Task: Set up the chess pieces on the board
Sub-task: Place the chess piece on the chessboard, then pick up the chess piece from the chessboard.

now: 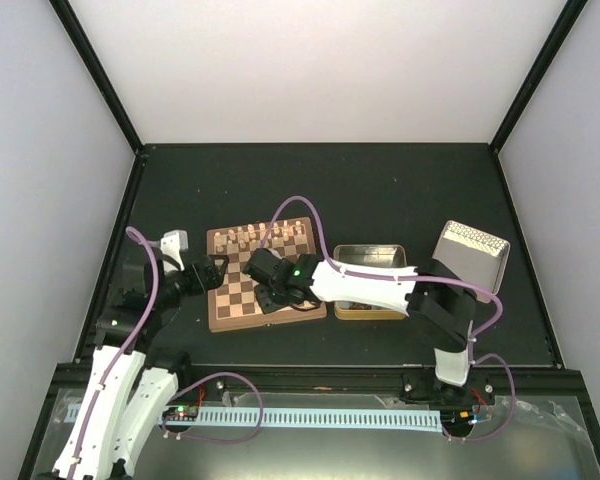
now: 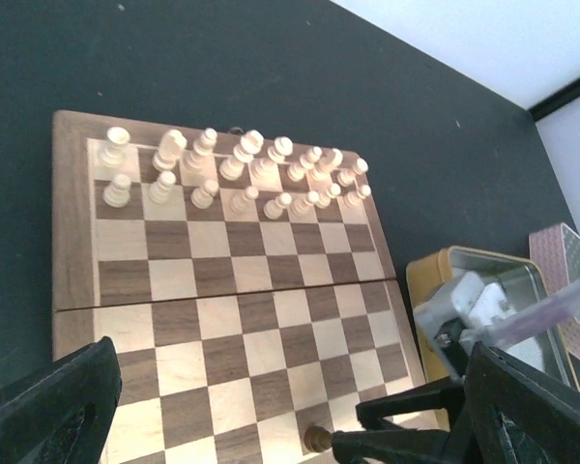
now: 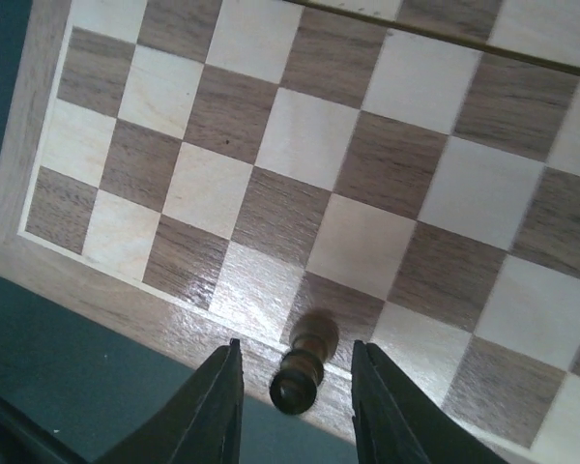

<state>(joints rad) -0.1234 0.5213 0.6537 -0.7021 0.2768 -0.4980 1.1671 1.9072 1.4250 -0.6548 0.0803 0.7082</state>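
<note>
board [image 1: 238, 305]: chequered wood with a reddish border, laid flat on the dark surface [image 1: 380, 190], left of centre in the overhead view. two rows of pale chessmen [image 2: 234, 169] are ranged along its upper edge. the remaining squares in view are bare save for one piece.

dark chess piece [image 3: 303, 375]: only one is clearly shown. it is stood upright on a dark square of the row next to the board's lower border, at bottom centre of the right wrist view.

right pincer [image 3: 296, 348]: extended from the right of the overhead frame to the board's lower edge. its jaws are held narrowly apart, one on each side of the piece. a sliver of board shows on both sides, so the piece is bracketed but not gripped.

left pincer [image 2: 290, 387]: held over the board's left side, spread wide, with nothing carried.

tin [image 1: 370, 250]: open, just right of the board, with a basket [image 1: 470, 250] further right. the contents cannot be made out.

step in hand: judged to be the seating of a dark piece on its back row. whether it is newly set down or about to be taken cannot be told. the dark side is judged barely begun.

next move: a straight lift is called for, so the piece is not brushed over. a further piece is then to be fetched.
</note>
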